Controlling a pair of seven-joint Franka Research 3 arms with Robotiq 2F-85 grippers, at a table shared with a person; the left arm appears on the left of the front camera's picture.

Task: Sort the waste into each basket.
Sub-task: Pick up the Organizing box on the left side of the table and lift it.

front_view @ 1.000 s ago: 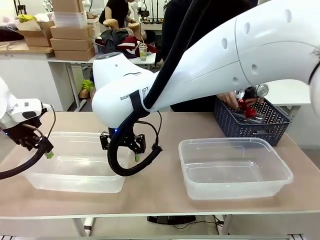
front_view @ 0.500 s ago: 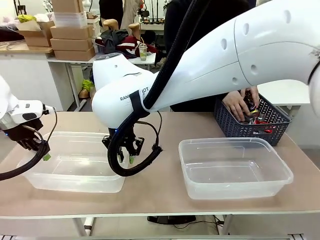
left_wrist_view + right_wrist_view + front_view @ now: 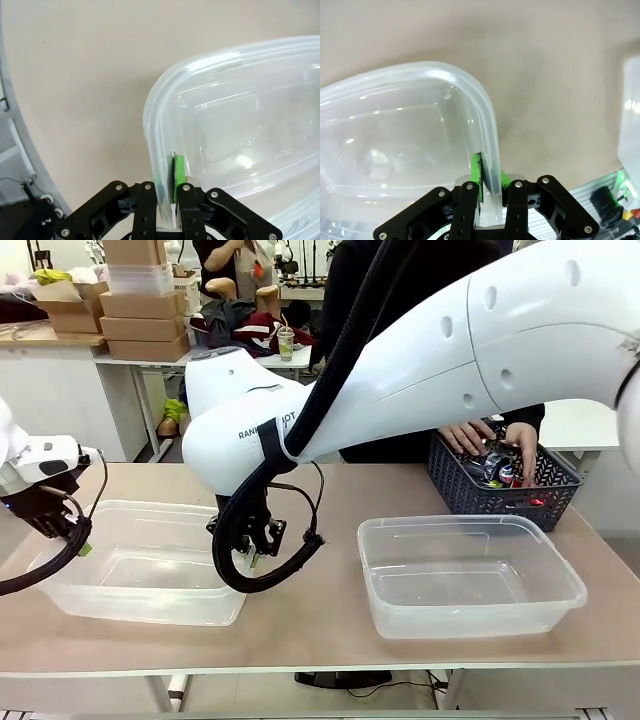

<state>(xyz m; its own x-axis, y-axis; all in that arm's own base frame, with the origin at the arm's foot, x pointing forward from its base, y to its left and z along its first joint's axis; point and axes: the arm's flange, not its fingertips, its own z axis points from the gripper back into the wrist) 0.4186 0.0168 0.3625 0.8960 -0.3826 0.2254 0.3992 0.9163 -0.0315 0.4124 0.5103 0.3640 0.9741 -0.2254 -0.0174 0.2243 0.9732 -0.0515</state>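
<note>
Rim of the left clear tub (image 3: 140, 602) is pinched at both ends. The left pincer (image 3: 80, 542) is clamped on the short wall toward the bench's left edge. The right pincer (image 3: 252, 554) is clamped on the opposite short wall, toward the bench's middle.

From the left wrist, the tub wall is seen pressed between the two fingers, with a green pad (image 3: 179, 167) flat against its inner face. From the right wrist, the same kind of grip is shown just below a rounded corner, again with a pad (image 3: 476, 170) on the inside. Neither pinch can be read from the front, where the right arm's cable loop covers much of its pincer.

The right clear tub (image 3: 470, 612) is seen toward the bench's right edge, well apart from both pincers. Waste (image 3: 500, 473) is glimpsed as red bits in a dark lattice basket (image 3: 465, 498) at the far right corner, under a person's hands (image 3: 466, 436). Cans and bottles cannot be told apart there.
</note>
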